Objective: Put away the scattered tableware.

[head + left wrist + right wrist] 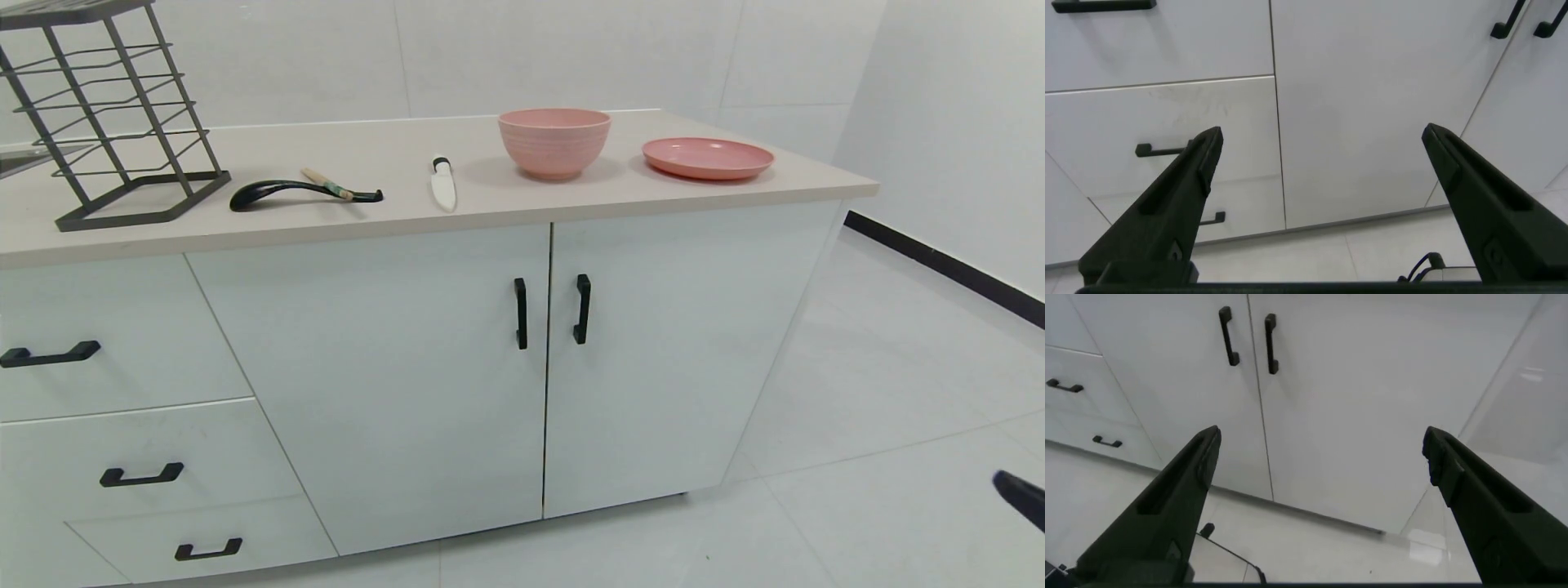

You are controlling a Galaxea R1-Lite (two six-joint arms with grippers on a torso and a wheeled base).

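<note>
While both our arms are hanging low before the white cabinet point(392, 367), we are seeing the tableware lying spread along the beige countertop point(269, 224). The pink bowl point(554, 140) is standing upright toward the right half of the top, and the pink plate point(707, 157) is lying flat just beside it, nearer the counter's right end and apart from it. The white knife point(442, 183) is lying to the left of the bowl, close to the front edge. Further left, the black ladle point(294, 193) is resting with its scoop toward the black wire rack point(106, 106), and a wooden-handled utensil point(328, 184) is lying across its handle. The rack is standing at the counter's left end.

We are holding the left gripper point(1323, 135) with its jaws spread wide, nothing between them, facing the drawer fronts and a black drawer handle point(1163, 149). We are holding the right gripper point(1323, 434) just as wide, gripping nothing, facing the double doors and their two black door handles point(1229, 335), with the pale floor tiles point(1315, 547) below
</note>
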